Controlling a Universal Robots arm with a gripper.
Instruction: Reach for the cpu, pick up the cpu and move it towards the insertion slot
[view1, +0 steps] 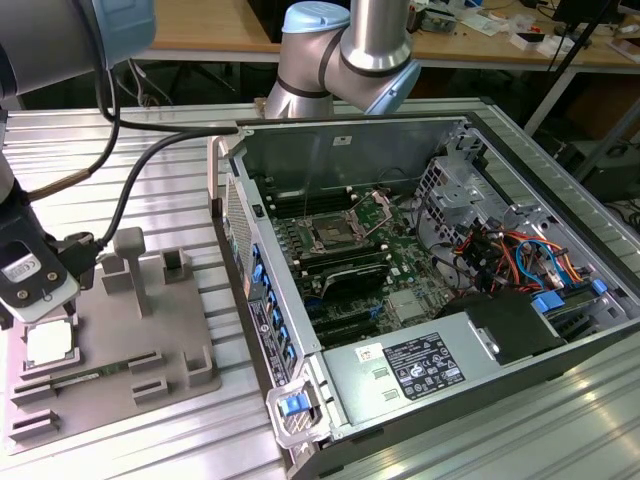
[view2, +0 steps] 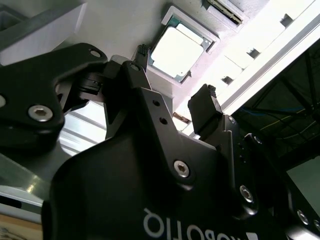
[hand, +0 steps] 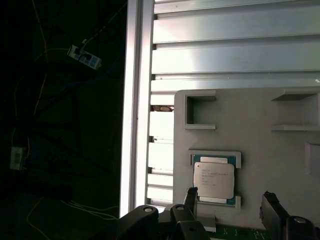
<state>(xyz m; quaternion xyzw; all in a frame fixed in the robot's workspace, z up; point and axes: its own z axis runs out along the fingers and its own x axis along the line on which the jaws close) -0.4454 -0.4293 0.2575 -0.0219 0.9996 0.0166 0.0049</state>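
1. Reach step: spread claw (hand: 230, 195) hovers over the cpu (hand: 214, 179), empty.
2. The cpu lies in its grey holder (view1: 150, 320), well apart from the slot (view1: 328, 235).
3. Grasping calls for fingers (hand: 191, 196) straddling its edges.

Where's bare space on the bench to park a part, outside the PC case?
Free: fixture plate centre, between its post and the small blocks; ribbed table beside the case, exterior view's lower right. Crowded: the cpu corner under the open gripper, and inside the case.
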